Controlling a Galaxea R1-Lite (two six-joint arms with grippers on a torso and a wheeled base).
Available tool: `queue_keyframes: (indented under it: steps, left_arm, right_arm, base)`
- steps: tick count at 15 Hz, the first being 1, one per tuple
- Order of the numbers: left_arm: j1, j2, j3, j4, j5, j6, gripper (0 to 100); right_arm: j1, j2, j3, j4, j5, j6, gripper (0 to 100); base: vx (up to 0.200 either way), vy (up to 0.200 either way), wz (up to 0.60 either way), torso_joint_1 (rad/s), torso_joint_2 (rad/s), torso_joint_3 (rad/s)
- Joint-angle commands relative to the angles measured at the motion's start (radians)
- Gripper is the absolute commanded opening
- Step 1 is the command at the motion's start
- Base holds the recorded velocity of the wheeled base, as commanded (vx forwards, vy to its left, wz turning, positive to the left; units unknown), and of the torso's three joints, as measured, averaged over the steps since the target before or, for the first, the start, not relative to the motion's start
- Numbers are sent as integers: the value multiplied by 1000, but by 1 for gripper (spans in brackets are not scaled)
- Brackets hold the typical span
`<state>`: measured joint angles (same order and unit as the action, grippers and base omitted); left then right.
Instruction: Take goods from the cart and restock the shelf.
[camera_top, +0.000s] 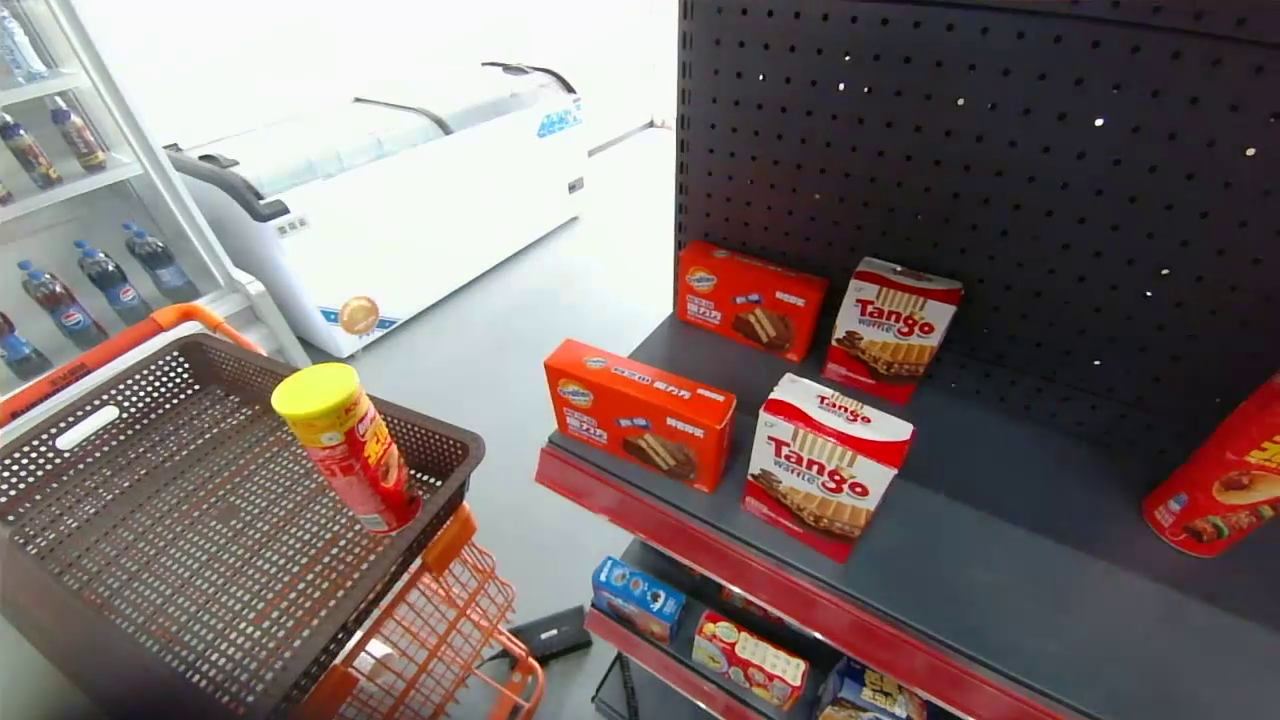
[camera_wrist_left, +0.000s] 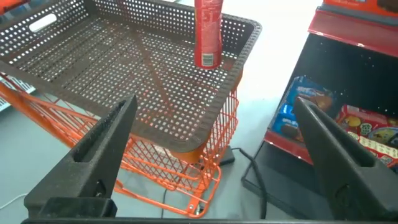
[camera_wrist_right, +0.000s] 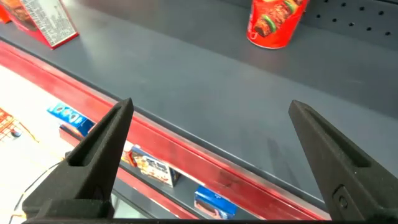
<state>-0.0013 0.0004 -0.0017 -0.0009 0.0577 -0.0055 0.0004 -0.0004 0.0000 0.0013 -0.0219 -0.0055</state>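
Can (camera_top: 345, 445): red tube, yellow lid, standing in perforated brown plastic basket (camera_top: 150, 520) on orange wire cart (camera_top: 440, 620). Shelf (camera_top: 1000, 570): matte dark metal, red lip, cardboard boxes (camera_top: 640, 415). Left gripper (camera_wrist_left: 214, 106), right gripper (camera_wrist_right: 211, 107): jaws wide, empty

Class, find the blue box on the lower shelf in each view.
Head view: blue box on the lower shelf, nearest the cart.
Left wrist view: blue box beyond the cart, below the red shelf edge.
Right wrist view: blue box below the red shelf edge.
Shared landmark: red-and-yellow box beside it.
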Motion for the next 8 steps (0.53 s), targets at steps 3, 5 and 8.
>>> queue_keyframes:
  steps: [3,5,8]
  left_arm:
    - [0,0,0,-1,1,-1,100]
    - [0,0,0,-1,-9,7,100]
    - [0,0,0,-1,-18,6,100]
  right_arm:
    - [0,0,0,0,0,-1,100]
    - [0,0,0,0,0,-1,100]
    - [0,0,0,0,0,-1,100]
  base:
    - [0,0,0,0,0,0]
    - [0,0,0,0,0,0]
    - [0,0,0,0,0,0]
